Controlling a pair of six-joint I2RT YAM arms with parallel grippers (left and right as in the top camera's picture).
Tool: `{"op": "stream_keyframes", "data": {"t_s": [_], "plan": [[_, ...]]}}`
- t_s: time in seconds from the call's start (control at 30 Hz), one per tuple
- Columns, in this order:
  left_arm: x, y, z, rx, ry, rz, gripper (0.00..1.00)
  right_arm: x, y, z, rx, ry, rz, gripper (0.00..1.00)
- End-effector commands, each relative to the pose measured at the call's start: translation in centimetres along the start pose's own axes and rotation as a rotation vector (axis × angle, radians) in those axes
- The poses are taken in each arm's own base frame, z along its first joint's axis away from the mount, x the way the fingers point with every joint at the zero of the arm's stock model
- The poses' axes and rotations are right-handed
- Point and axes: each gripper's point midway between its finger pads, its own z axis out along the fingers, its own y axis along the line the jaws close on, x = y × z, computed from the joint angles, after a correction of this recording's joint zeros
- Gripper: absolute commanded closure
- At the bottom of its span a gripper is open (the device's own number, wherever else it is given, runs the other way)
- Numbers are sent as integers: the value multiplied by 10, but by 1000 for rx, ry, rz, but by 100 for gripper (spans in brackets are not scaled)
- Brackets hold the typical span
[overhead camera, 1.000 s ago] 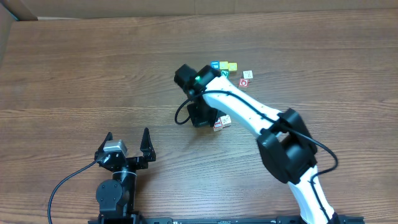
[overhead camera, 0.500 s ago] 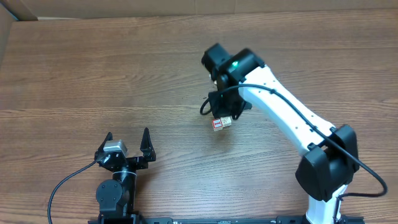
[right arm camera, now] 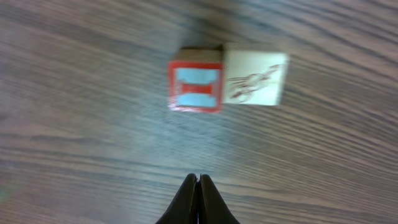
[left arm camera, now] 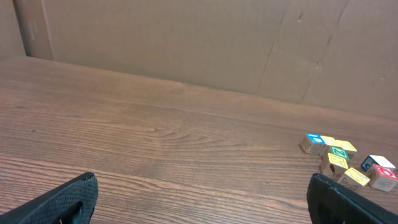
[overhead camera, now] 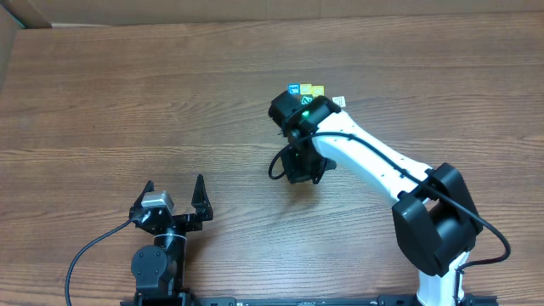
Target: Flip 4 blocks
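Right gripper (right arm camera: 198, 186) swinging back over the pair, fingers pressed together, empty. Red-framed block (right arm camera: 194, 86) touching pale block (right arm camera: 255, 78), both sitting at its 12 o'clock. Probably lining up a flip. Left gripper (overhead camera: 174, 184) idling, spread wide.

Two red-printed blocks (right arm camera: 195, 86) (right arm camera: 255, 82) show in the right wrist view, and the overhead view shows one blue-faced cube (overhead camera: 294, 88), two yellow cubes (overhead camera: 307, 89) (overhead camera: 318, 90) and one pale block (overhead camera: 337, 101).

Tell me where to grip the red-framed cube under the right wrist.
Probably from above: pinch the red-framed wooden cube by its faces toward the top and bottom of the right wrist view. Another side abuts the pale wooden cube with red drawing, blocking a finger.
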Motion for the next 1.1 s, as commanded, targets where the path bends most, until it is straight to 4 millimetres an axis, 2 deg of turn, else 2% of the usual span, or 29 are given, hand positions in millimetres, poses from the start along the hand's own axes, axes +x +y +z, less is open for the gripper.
{"op": "stream_keyframes", "data": {"t_s": [0.0, 0.13, 0.27, 0.6, 1.07], "plan": [[0, -4, 0, 19, -3, 20, 0, 8, 2, 9, 31, 6, -24, 96], [0, -4, 0, 19, -3, 20, 0, 13, -1, 28, 56, 4, -9, 96], [0, -4, 0, 19, -3, 20, 0, 11, 0, 36, 46, -15, -11, 96], [0, -4, 0, 19, -3, 20, 0, 5, 1, 45, 33, -50, -13, 96], [0, -4, 0, 19, -3, 20, 0, -7, -1, 44, 54, -103, -14, 96]]}}
